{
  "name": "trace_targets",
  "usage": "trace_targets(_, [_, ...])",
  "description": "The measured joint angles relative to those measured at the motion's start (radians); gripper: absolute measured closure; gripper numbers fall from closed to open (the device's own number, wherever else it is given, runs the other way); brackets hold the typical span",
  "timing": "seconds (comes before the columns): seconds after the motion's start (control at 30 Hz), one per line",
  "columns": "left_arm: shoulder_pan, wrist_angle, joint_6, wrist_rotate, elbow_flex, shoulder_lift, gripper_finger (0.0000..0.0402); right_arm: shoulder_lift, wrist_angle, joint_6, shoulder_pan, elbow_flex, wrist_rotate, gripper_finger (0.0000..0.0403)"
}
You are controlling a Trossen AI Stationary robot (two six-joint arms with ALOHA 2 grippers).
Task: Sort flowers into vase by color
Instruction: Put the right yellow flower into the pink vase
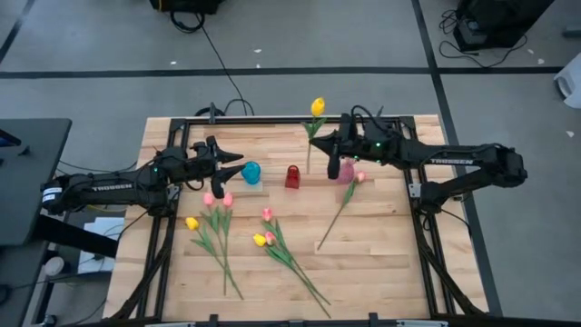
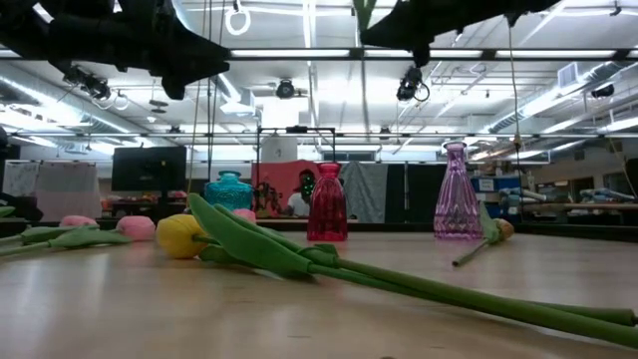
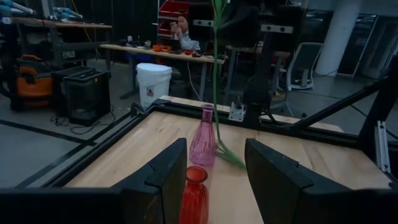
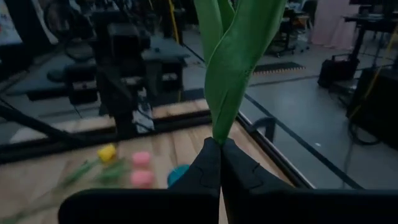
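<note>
Pale wooden table [image 1: 381, 263] inside a black frame, on a grey workshop floor with cables; shelves, benches and a seated person visible beyond. Reaching in from the right, right arm with right gripper [image 1: 334, 156] pinched tight on the green stem of a yellow tulip [image 1: 317, 107], bud lifted over the far edge of the table, stem hanging toward the pink vase [image 1: 346, 173]. In the right wrist view, broad leaves rising straight out of the closed fingers [image 4: 208, 168]. Reaching in from the left, left gripper [image 1: 234, 166] part open and empty, just left of the blue vase [image 1: 251, 172]. Red vase [image 1: 292, 176] between blue and pink. Lying flat nearer the front: two pink tulips [image 1: 218, 198] and a yellow one [image 1: 192, 222] at left, two pink and a yellow at centre, one pink tulip [image 1: 359, 177] resting against the pink vase.

Likely very light, with thin bendy stems and soft fabric buds, prone to swing and snag on a narrow neck. Best held low on the stem, below the leaves, never by the bud. Vases look like glass, easily tipped.
</note>
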State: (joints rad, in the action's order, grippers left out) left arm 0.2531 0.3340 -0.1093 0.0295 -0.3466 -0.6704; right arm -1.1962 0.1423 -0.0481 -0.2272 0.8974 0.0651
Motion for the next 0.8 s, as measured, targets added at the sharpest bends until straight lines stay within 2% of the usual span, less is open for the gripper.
trace_targets(0.1, [0.0,0.005,0.0,0.002,0.0,0.0,0.0234,0.082,-0.107,0.023,0.006,0.0,0.069,0.0394])
trace_targets(0.27, [0.0,0.008,0.0,0.002,0.0,0.0,0.0234,0.238,-0.235,0.086,0.052,0.001,0.261,0.0394])
trace_targets(0.4, [0.0,0.014,-0.006,0.002,0.0,0.0,0.0234,0.33,-0.305,0.112,0.075,-0.003,0.372,0.0394])
trace_targets(0.5, [0.0,0.014,-0.006,0.002,0.0,-0.002,0.0234,0.363,-0.34,0.107,0.077,-0.032,0.414,0.0394])
trace_targets(0.8, [0.0,0.013,-0.007,0.002,0.0,-0.003,0.0234,0.379,-0.344,0.058,0.077,-0.122,0.449,0.0394])
